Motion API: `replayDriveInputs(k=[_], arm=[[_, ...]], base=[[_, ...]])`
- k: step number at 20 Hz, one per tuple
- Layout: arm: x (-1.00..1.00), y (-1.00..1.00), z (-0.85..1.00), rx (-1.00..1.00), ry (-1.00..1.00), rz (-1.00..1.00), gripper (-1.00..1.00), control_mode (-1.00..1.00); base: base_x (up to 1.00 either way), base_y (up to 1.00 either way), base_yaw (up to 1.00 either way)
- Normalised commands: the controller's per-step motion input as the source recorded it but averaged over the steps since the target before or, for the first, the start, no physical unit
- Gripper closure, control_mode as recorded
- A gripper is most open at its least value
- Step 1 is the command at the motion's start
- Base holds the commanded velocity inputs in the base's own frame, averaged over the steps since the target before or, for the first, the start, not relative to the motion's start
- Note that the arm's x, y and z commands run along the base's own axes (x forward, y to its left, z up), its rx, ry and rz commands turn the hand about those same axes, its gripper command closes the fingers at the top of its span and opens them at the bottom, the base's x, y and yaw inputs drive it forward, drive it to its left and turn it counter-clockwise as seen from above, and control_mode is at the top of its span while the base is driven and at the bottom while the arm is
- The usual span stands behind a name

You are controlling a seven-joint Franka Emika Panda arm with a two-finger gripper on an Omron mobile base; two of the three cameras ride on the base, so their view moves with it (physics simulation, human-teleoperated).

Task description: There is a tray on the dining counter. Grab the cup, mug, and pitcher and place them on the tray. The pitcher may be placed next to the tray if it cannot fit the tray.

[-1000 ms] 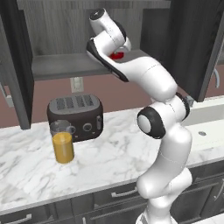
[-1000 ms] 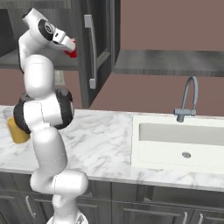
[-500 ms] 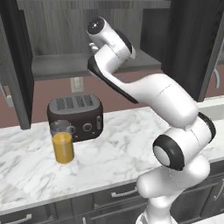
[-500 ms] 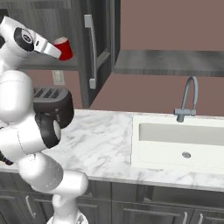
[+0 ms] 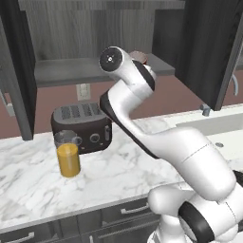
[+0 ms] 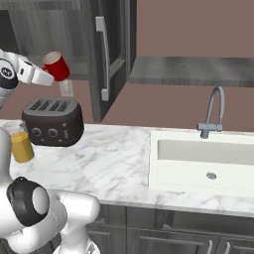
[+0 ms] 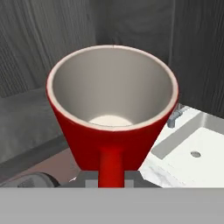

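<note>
Mug aloft: the red mug rides in the hand, whose two fingers are pinched nearly together on the mug's handle, the open mouth facing back up toward the hand and the base pointing away from it. In the right base view the mug is tipped on a slant, its long axis running out from the hand, high above the toaster and in front of the open cabinet's shelf. In the left base view just a sliver of the mug's rim peeps out behind the arm's upper joint.

The coming move, as a judgement, turns on where the tray lies from the hand, and that cannot be told: neither tray nor dining counter is anywhere among the things pictured, so the base likely has to turn or drive before any set-down. The pitcher (amber, clear at the rim) stands well below the hand on the marble counter, just beside the toaster. The sink and tap lie off to one side, far below the mug.

The mug's base is hidden behind its own body, and how far the fingers wrap the handle is cut off at the bottom of the hand view.
</note>
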Motion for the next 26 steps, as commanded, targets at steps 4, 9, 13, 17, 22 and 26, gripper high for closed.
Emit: replayDriveInputs(k=[4, 9, 13, 17, 22, 26], arm=[[-1.00, 0.12, 0.02, 0.00, 0.02, 0.00, 1.00, -1.00], [-0.99, 0.08, 0.05, 0.00, 0.12, 0.01, 1.00, -1.00], [-0.84, 0.09, 0.00, 0.00, 0.20, 0.06, 1.00, -1.00], [-0.72, 0.07, 0.00, 0.00, 0.22, 0.12, 1.00, -1.00], [-0.68, 0.01, 0.00, 0.00, 0.18, 0.16, 1.00, -1.00], [-0.51, 0.00, 0.00, 0.00, 0.10, 0.14, 1.00, -1.00]], base=[[0.00, 0.00, 0.00], [0.00, 0.00, 0.00], [0.00, 0.00, 0.00], [0.00, 0.00, 0.00], [0.00, 0.00, 0.00], [0.00, 0.00, 0.00]])
